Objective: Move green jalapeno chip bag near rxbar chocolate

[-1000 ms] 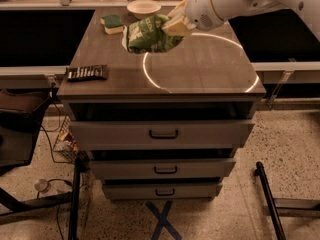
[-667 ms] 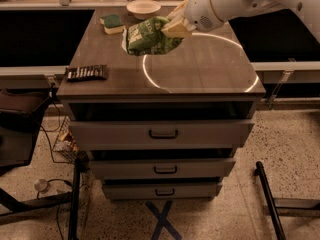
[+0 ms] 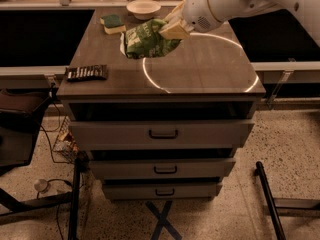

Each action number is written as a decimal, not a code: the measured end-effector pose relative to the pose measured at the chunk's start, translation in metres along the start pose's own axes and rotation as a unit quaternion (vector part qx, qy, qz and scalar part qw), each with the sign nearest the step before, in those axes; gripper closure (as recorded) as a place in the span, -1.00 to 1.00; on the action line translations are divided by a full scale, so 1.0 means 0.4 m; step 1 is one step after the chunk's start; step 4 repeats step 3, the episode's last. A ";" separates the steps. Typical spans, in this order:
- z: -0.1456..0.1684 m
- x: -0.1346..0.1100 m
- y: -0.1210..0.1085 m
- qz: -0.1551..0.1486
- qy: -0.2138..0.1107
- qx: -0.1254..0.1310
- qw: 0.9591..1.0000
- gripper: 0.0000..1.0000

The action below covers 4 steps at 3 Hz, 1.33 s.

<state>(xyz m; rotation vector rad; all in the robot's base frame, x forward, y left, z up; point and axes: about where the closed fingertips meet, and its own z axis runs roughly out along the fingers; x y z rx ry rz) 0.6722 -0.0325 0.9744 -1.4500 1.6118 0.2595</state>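
The green jalapeno chip bag (image 3: pixel 146 39) is crumpled, shiny green foil, just above the cabinet top at its back middle. My gripper (image 3: pixel 172 30) is opening at the bag's right end, with the white arm reaching in from the upper right. The rxbar chocolate (image 3: pixel 87 73) is a flat dark bar with light print, lying at the front left corner of the top, well left and forward of the bag.
A white bowl (image 3: pixel 144 8) stands at the back edge. A green-topped yellow sponge (image 3: pixel 113 24) lies back left. The cabinet top (image 3: pixel 200 69) has drawers below. A dark chair (image 3: pixel 20 124) stands at the left, a black stand leg (image 3: pixel 267 199) at the right.
The bag and gripper have barely moved, but the gripper has started to open.
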 end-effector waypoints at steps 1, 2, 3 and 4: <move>0.005 -0.002 0.003 -0.001 0.000 -0.002 1.000 -0.71; 0.010 -0.005 0.006 -0.001 -0.001 -0.004 1.000 -1.00; 0.010 -0.005 0.006 -0.001 -0.001 -0.004 1.000 -1.00; 0.010 -0.005 0.006 -0.001 -0.001 -0.004 1.000 -1.00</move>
